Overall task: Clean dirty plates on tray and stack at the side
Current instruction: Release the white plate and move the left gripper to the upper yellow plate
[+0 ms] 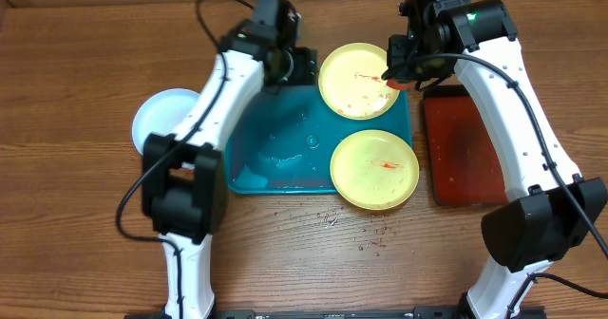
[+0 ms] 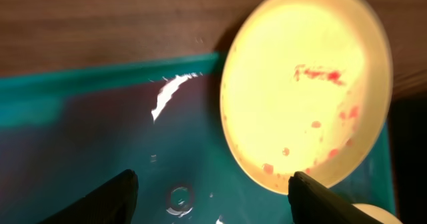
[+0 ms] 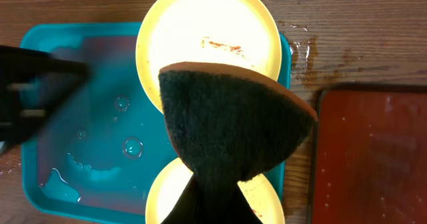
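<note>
right jaws clamped on sponge (image 3: 233,124), over far plate (image 1: 359,80) right rim; left jaws apart, just beside its left.

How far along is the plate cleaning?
Apparently done: the pale blue-white plate lies off the teal tray, to its left. In hand: the right gripper holds a scouring pad over the far yellow plate, which shows red smears. Left: the near yellow plate, also smeared, is on the tray; neither is stacked. The left gripper is open, empty.
</note>
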`<move>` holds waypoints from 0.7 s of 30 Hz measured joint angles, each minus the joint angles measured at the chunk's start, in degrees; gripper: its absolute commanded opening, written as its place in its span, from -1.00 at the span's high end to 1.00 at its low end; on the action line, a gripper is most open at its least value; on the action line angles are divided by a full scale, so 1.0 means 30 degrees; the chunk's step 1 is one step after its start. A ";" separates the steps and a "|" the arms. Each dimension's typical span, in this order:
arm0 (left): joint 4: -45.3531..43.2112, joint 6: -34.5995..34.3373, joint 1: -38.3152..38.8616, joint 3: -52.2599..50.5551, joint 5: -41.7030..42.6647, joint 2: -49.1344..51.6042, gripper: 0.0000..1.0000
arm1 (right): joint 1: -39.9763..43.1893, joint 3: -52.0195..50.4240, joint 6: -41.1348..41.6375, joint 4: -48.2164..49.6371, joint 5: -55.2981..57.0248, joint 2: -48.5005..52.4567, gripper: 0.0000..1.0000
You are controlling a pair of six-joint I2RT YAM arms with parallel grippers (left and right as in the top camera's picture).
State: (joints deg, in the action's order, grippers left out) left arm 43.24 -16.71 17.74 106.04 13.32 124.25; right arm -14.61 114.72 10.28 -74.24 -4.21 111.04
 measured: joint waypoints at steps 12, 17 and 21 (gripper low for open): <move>-0.2652 -0.0852 0.1588 -0.0007 -0.0029 0.2849 -0.06 | 0.0000 0.0000 0.0000 -0.0364 0.0000 0.0000 0.92; -0.2659 -0.1195 0.1727 -0.0007 -0.0583 0.2849 -0.04 | 0.0000 0.0000 0.0007 -0.0474 0.0000 0.0000 0.93; -0.2659 -0.1545 0.1719 -0.0007 -0.1027 0.2907 0.10 | 0.0000 0.0000 0.0007 -0.0474 0.0000 0.0000 0.93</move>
State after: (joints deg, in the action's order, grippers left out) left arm 35.27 -21.34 22.90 106.02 10.24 132.97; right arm -14.61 114.72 10.31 -75.66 -4.21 111.04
